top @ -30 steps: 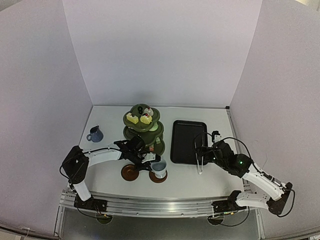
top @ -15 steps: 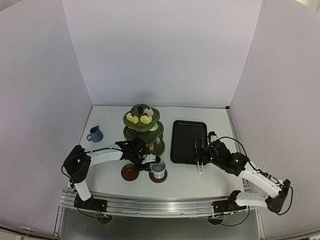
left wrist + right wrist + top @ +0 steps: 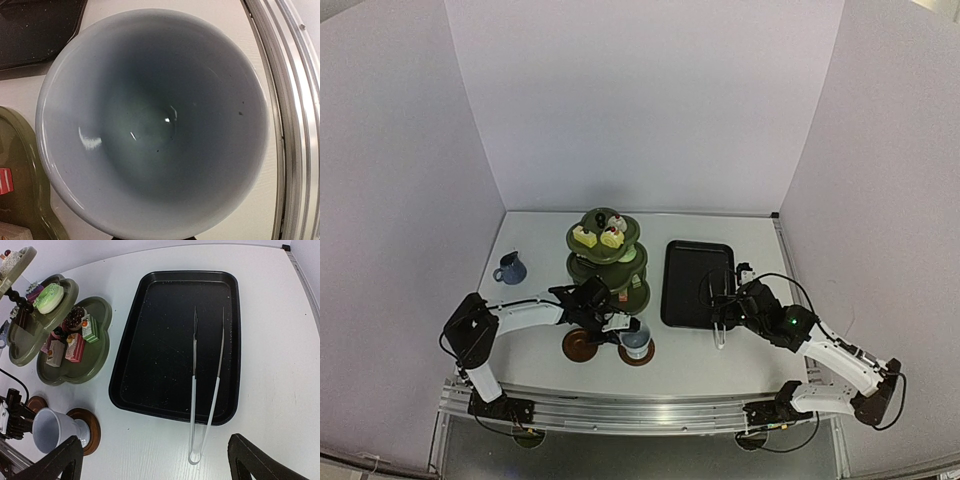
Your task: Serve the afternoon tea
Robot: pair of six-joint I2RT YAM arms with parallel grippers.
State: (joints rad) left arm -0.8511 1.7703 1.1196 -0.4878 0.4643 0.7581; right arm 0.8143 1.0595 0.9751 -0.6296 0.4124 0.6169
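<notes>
Black rectangular tray [image 3: 165, 340]: matte, speckled, raised rim.
Dark green stand [image 3: 97, 352]: three scalloped tiers bearing small cakes [image 3: 50, 297].
Metal tongs [image 3: 192, 410]: tips in the tray, bend on the table. My right gripper [image 3: 155, 442] gapes above, empty.
Pale mug [image 3: 150, 125]: glossy, upright over a round brown saucer [image 3: 90, 427], with my left gripper [image 3: 610, 322] clenched on it. Its glazed inside shows in all three views.
Dark blue mug [image 3: 510, 268]: far left, in the top view and partly in the right wrist view.

Dark green stand [image 3: 100, 335], pale mug [image 3: 150, 125]
</notes>
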